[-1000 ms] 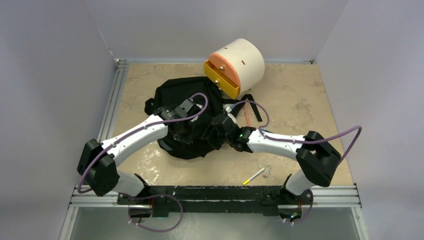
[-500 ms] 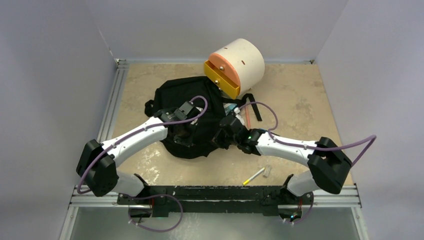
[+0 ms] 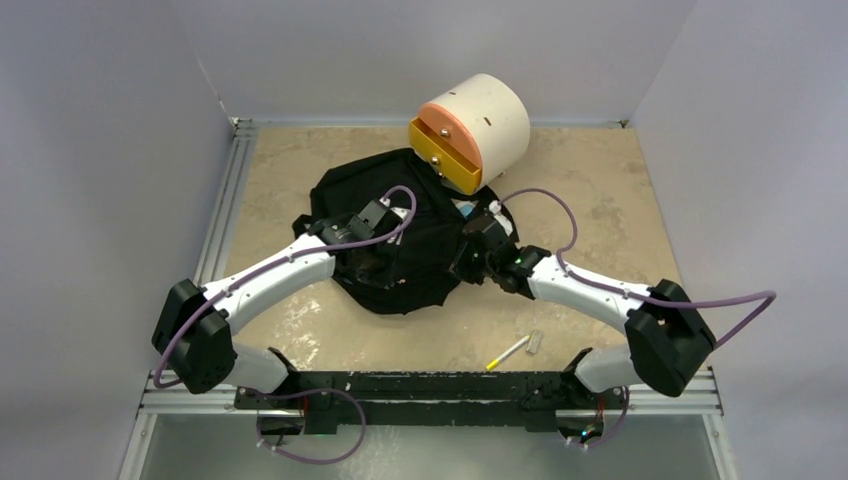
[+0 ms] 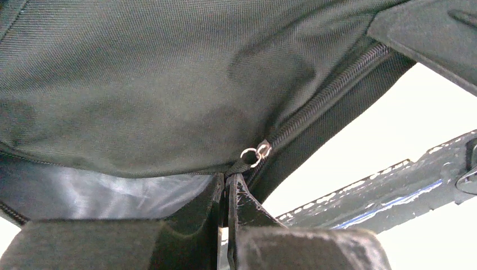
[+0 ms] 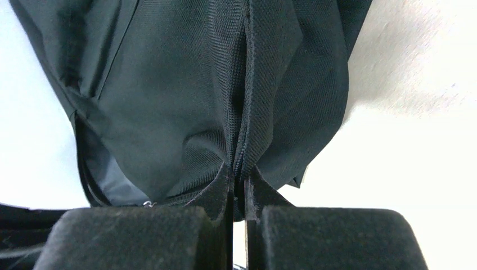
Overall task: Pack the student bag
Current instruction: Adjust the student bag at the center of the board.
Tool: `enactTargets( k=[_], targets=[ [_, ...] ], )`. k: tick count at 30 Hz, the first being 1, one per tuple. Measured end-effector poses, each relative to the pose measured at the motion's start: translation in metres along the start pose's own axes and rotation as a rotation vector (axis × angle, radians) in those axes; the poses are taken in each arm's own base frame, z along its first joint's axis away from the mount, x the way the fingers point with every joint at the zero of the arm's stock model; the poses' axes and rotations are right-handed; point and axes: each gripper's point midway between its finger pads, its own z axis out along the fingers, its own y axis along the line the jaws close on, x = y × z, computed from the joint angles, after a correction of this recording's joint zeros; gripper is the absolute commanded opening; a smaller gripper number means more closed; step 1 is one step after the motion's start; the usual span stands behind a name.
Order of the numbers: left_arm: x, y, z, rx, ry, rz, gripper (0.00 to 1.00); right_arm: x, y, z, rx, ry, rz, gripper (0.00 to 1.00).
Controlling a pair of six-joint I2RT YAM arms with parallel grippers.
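Top camera overhead; wrist cameras hug student bag [image 3: 405, 272] (shared).

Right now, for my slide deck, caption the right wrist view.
Right gripper shut, pinching a fold of the black student bag.

The student bag [image 3: 410, 275] lies on the table [image 3: 600, 200], drawer box [image 3: 480, 125] behind, pen [image 3: 508, 352] before.

The tan table [image 3: 600, 200] bears the student bag [image 3: 415, 272], drawer box [image 3: 490, 120], white marker [image 3: 508, 352] and small grey object [image 3: 535, 341].
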Motion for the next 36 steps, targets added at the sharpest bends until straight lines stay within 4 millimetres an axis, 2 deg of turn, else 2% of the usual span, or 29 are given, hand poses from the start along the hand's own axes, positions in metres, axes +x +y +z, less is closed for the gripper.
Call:
enactTargets(
  k=[6, 10, 18, 24, 26, 29, 33, 36],
  targets=[
    [-0.007, -0.006, 0.001, 0.021, -0.027, -0.005, 0.00, -0.021, -0.014, 0.008, 0.050, -0.020, -0.067, 0.00],
    [0.010, 0.011, -0.007, -0.047, 0.032, -0.013, 0.00, -0.041, -0.037, 0.011, 0.131, -0.077, -0.104, 0.00],
    [0.023, 0.023, -0.015, -0.101, 0.071, -0.025, 0.00, -0.081, -0.072, 0.013, 0.236, -0.149, -0.144, 0.00],
    [0.022, 0.029, -0.010, -0.133, 0.075, -0.023, 0.00, -0.098, -0.078, 0.012, 0.260, -0.151, -0.232, 0.00],
    [0.021, 0.033, -0.005, -0.152, 0.079, -0.025, 0.00, -0.098, -0.076, 0.010, 0.246, -0.140, -0.262, 0.08],
    [0.019, 0.037, -0.001, -0.171, 0.083, -0.022, 0.00, -0.098, -0.070, 0.005, 0.210, -0.133, -0.284, 0.30],
    [0.006, 0.033, -0.003, -0.145, 0.029, -0.012, 0.00, -0.102, -0.056, -0.012, 0.135, -0.165, -0.286, 0.51],
    [-0.008, 0.027, -0.009, -0.108, -0.037, -0.005, 0.10, -0.107, -0.041, -0.029, 0.074, -0.200, -0.260, 0.61]
  ],
)
